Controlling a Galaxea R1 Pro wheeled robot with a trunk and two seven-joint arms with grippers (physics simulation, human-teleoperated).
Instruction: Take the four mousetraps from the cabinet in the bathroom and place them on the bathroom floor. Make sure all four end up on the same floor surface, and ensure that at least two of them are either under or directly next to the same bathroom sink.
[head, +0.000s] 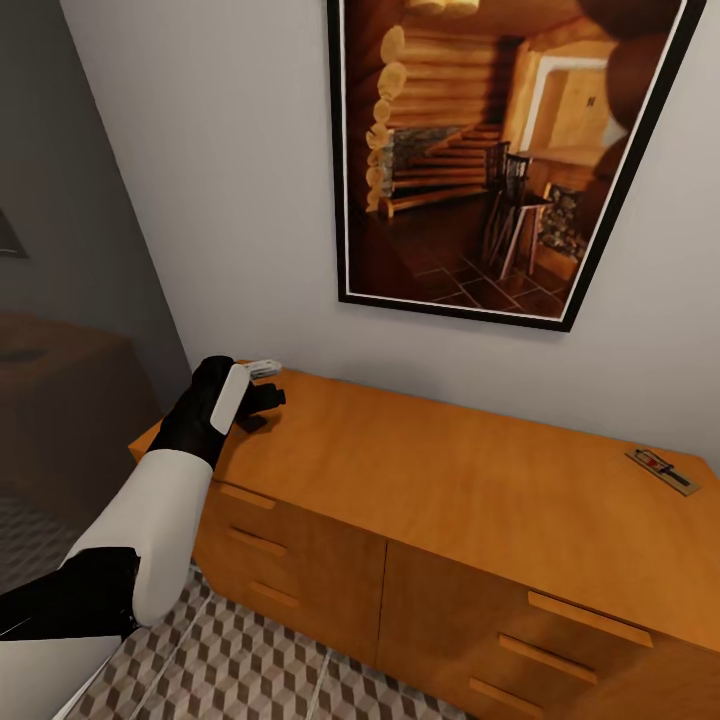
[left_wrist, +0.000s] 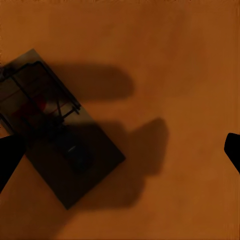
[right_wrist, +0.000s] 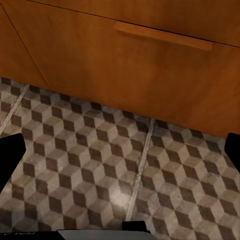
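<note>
In the left wrist view the jaws of the left gripper (left_wrist: 120, 150) stand wide apart, one dark fingertip (left_wrist: 10, 157) at the frame's lower left edge and the other at the right edge, with part of a mousetrap between them and bare wood to the right. The mousetrap (left_wrist: 57, 130) lies flat on the cabinet top (left_wrist: 175, 60), in the left half of that frame, just beside the left-hand fingertip and set at a slant to the jaw line.

To do this well, I judge the gripper should shift toward the trap until it sits midway, turn to meet the long sides squarely, then lower and close (the plate is thin, so a shallow or skewed pinch may skid it).

In the head view a second mousetrap (head: 662, 470) rests at the cabinet's right end. The right gripper (right_wrist: 120, 150) hangs open over the bathroom floor (right_wrist: 100, 165).
</note>
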